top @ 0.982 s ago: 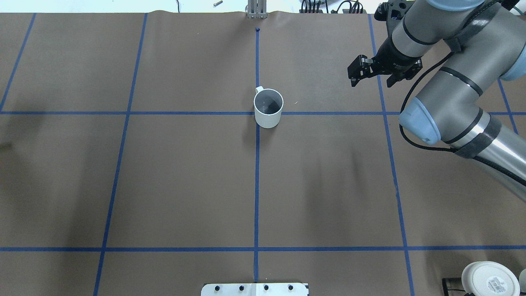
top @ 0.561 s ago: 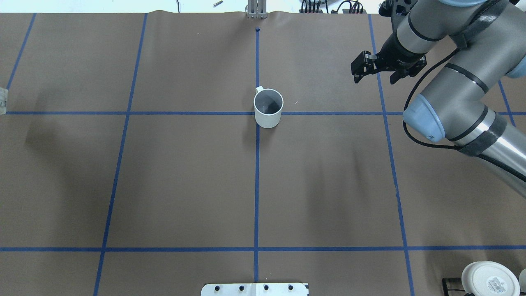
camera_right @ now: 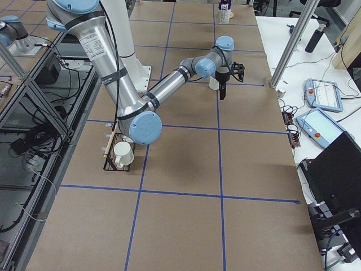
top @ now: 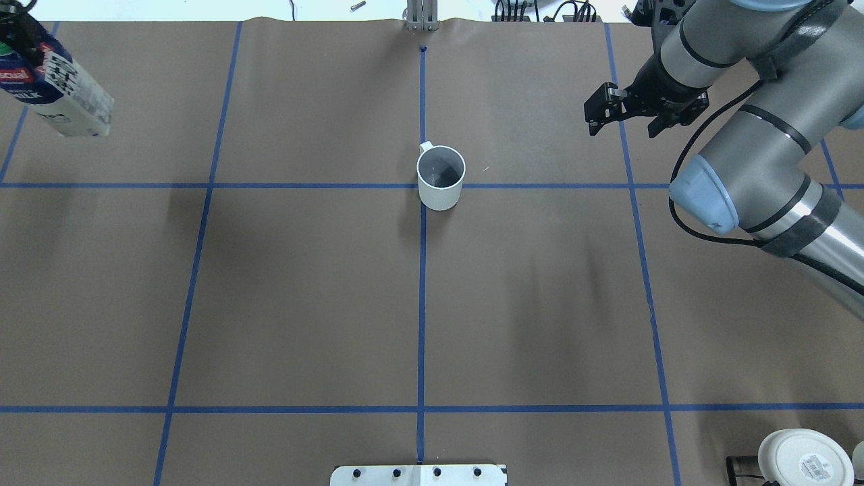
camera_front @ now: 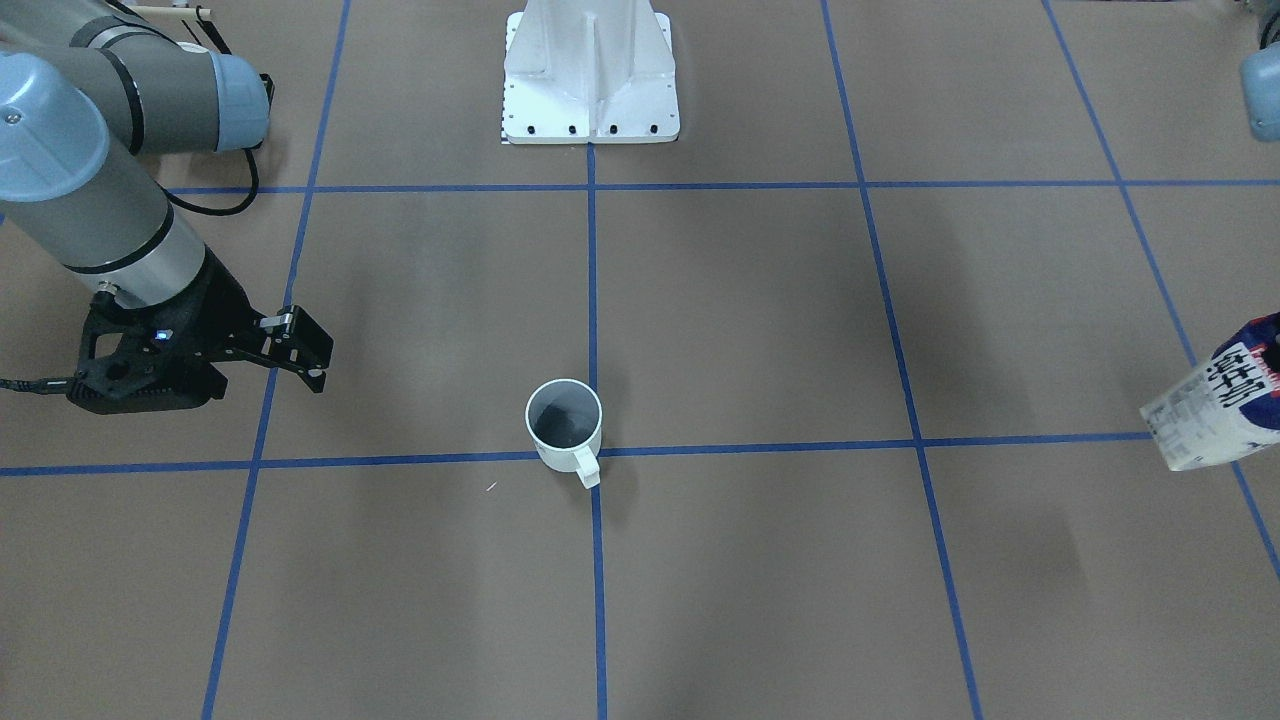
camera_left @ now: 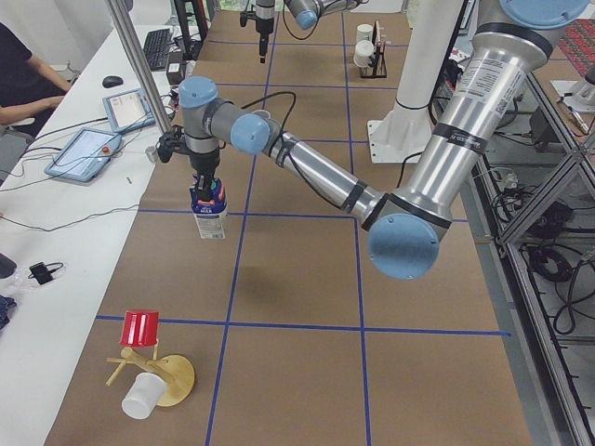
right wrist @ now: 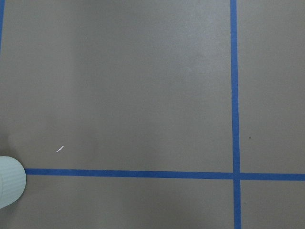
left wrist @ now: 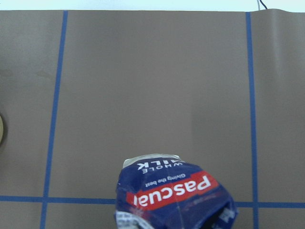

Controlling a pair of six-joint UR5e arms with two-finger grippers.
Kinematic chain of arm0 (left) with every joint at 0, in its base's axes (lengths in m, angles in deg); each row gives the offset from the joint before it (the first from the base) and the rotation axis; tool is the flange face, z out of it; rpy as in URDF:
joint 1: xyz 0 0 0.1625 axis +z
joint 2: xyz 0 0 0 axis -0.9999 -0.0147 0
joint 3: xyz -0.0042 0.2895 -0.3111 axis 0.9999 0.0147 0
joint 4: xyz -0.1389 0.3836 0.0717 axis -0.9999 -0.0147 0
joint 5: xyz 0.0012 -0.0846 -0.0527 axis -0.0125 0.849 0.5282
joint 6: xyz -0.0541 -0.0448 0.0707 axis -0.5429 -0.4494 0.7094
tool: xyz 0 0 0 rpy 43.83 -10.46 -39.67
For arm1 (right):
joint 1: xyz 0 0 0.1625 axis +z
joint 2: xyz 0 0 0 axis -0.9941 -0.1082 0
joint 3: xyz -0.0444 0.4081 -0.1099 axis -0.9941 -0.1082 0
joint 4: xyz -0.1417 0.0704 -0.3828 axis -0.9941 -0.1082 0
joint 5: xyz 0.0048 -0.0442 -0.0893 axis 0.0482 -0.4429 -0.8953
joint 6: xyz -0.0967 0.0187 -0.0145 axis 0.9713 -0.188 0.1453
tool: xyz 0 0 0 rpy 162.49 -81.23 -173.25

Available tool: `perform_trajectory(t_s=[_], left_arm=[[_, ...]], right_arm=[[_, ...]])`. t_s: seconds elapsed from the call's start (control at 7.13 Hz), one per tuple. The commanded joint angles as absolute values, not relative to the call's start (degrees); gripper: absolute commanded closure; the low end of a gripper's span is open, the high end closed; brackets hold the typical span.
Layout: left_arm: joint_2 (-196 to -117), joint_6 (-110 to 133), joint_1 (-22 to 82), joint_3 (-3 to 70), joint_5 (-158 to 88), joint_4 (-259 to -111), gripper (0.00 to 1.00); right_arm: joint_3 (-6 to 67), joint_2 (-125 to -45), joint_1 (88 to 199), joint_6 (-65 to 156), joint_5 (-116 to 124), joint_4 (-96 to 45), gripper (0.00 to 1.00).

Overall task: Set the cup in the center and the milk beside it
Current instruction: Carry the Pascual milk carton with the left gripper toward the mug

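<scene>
1. Over the table (top: 304,304), from above: cup (top: 441,177) upright on a crossing of blue tape lines (top: 422,304), mid-table; milk (top: 61,101) tilted in the air, far left; right gripper (top: 622,128) well right of cup, fingers apart.
2. From the front: cup handle toward camera; milk at right edge.
3. From the left end: left gripper (camera_left: 206,186) clamped on milk's top.

**Bare paper lies between my carried milk (top: 57,94) and the cup (top: 441,177)**
The cup stands at the table's (top: 304,304) middle, bare paper on every side. My right gripper (top: 622,127) hangs well apart, toward the far right corner. A white container (top: 803,459) sits at the near right corner.
</scene>
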State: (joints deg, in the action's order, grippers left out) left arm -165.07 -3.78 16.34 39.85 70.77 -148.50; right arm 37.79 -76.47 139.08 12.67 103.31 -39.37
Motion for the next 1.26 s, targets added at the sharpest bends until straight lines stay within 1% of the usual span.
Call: perform_trajectory(t_s=[0.0,0.14,0.28,0.56,0.84,1.12], left_arm=[[-174.1,-18.1,26.1,38.0,70.2,-146.0,1.00],[-177.0,-23.4,29.2,37.9,70.2,-146.0,1.00],[-178.3,-25.1,33.3,37.9,68.3,-146.2,1.00],[-184.1,-30.5,39.7,36.9,66.2,-146.2,1.00],[-189.2,-32.7,44.0,32.1,62.1,-146.4,1.00],[-191.2,-33.3,44.1,25.8,62.0,-153.2,1.00]], right_arm=[[37.9,-76.7,139.2,12.8,103.2,-39.4,0.00],[37.9,-76.7,139.2,12.7,103.2,-39.4,0.00],[38.2,-77.0,139.2,12.7,103.1,-39.3,0.00],[38.4,-77.1,139.2,12.6,103.1,-39.3,0.00],[38.4,-77.0,139.1,12.6,103.3,-39.3,0.00],[38.4,-77.0,139.1,12.6,103.4,-39.3,0.00]])
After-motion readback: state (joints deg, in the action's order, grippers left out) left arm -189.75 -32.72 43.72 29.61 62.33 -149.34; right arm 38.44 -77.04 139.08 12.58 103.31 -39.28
